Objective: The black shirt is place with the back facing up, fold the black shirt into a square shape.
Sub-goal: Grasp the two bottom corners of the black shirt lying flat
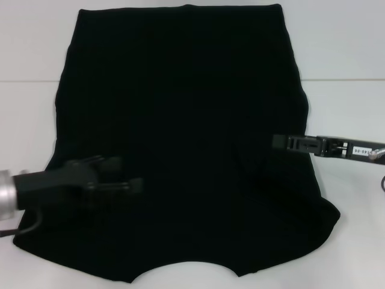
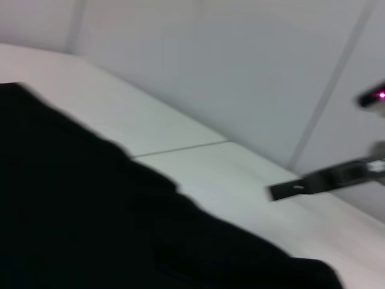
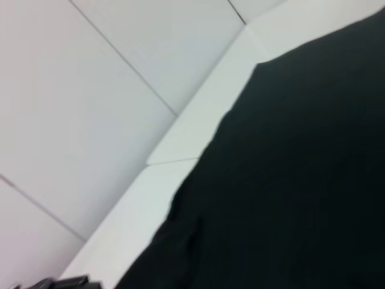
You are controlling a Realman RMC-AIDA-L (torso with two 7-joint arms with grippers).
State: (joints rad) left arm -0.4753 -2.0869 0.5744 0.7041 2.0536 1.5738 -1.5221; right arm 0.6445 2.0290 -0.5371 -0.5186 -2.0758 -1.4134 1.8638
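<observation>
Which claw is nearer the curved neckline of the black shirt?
Left. The left claw hangs over the plain black fabric shirt on its left side; the right claw sits farther up, at its right edge.

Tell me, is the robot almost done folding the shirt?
Not yet. The black shirt lies spread flat on the white table, neckline nearest the robot, with its sleeves folded in. The left gripper and right gripper are both over its side areas. The rest of the fold into a square is still to do.
</observation>
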